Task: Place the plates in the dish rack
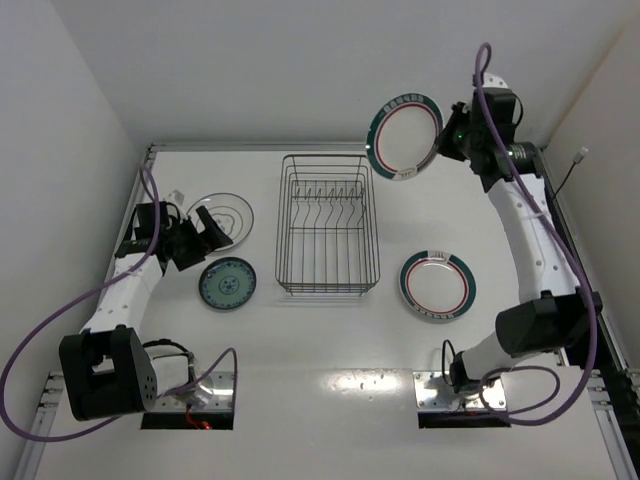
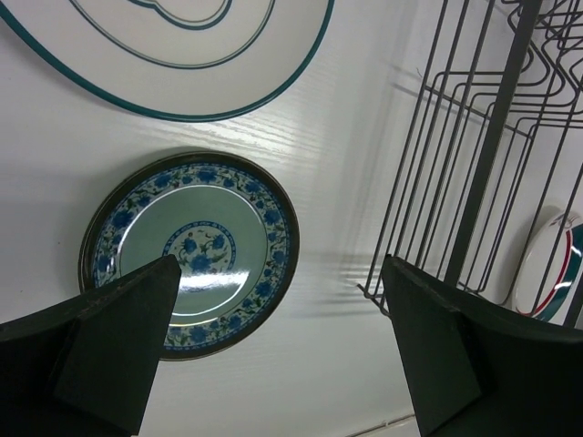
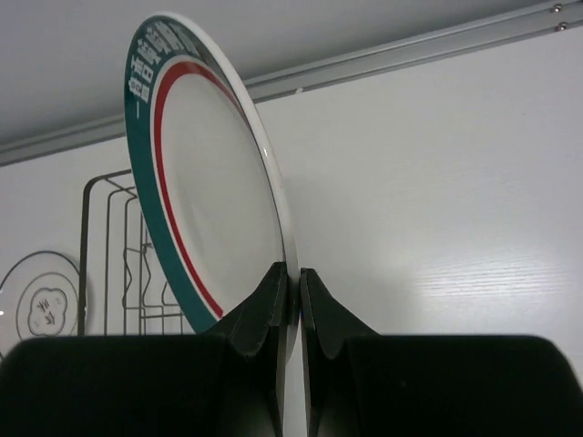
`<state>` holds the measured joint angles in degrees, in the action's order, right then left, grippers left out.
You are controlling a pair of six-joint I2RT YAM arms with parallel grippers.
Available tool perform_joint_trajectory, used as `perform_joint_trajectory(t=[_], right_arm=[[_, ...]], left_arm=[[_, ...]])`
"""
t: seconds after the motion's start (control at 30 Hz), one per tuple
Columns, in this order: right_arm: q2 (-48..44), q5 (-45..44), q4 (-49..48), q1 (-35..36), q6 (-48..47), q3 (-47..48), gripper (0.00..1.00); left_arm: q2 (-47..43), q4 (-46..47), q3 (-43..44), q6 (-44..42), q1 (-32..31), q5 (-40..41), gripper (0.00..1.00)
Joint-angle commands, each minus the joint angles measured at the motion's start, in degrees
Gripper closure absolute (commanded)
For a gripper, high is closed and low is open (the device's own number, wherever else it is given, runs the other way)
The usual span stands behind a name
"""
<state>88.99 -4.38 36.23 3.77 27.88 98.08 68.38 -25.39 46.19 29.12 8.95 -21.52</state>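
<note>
White counter (image 1: 300,340) first, because that's where anything lands if this goes wrong: a hard surface under a plate held up in the air. The dark wire dish rack (image 1: 328,225) sits mid-counter with no plate in it yet. Its divider prongs stand close together, so a plate coming in tilted or off-line could, I'd say, strike a wire and shove the whole basket sideways, since nothing visible pins it down. Now the big worry: the green-and-red banded plate (image 3: 196,182) is raised on edge near the rack's far right corner, and the right jaws are clenched on just a sliver of its rim. All that weight hangs off one small contact, so a quick swing toward the rack could let it pivot or slip out. Its twin, the second banded plate (image 1: 437,285), lies flat to the right of the rack, and a low pass by that arm might clip it. Over on the left, the ringed plate (image 1: 222,218) and the smaller teal patterned plate (image 2: 187,250) lie flat and apart. The left jaws hover above them, spread wide and holding nothing. On a smooth counter, those flat plates may simply skate away from a rim grab.
</note>
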Motion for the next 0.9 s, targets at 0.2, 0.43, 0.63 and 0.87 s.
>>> perform_joint_trajectory(t=[0.2, 0.43, 0.63, 0.87], right_arm=[[4.4, -23.0, 5.5, 13.7, -2.5, 3.7, 1.0], [9.6, -28.6, 6.7, 18.5, -3.1, 6.2, 1.0], [15.7, -31.8, 8.8, 21.5, -3.6, 8.7, 1.0], [23.0, -38.8, 13.9, 25.1, -4.2, 15.6, 1.0]], left_arm=[[-1.5, -0.5, 1.8, -0.6, -0.5, 1.3, 0.09], [-1.5, -1.5, 2.3, -1.2, -0.5, 1.3, 0.09], [-1.5, -2.0, 2.3, -1.2, -0.5, 2.4, 0.09], [-1.5, -2.0, 2.3, -1.7, -0.5, 2.4, 0.09]])
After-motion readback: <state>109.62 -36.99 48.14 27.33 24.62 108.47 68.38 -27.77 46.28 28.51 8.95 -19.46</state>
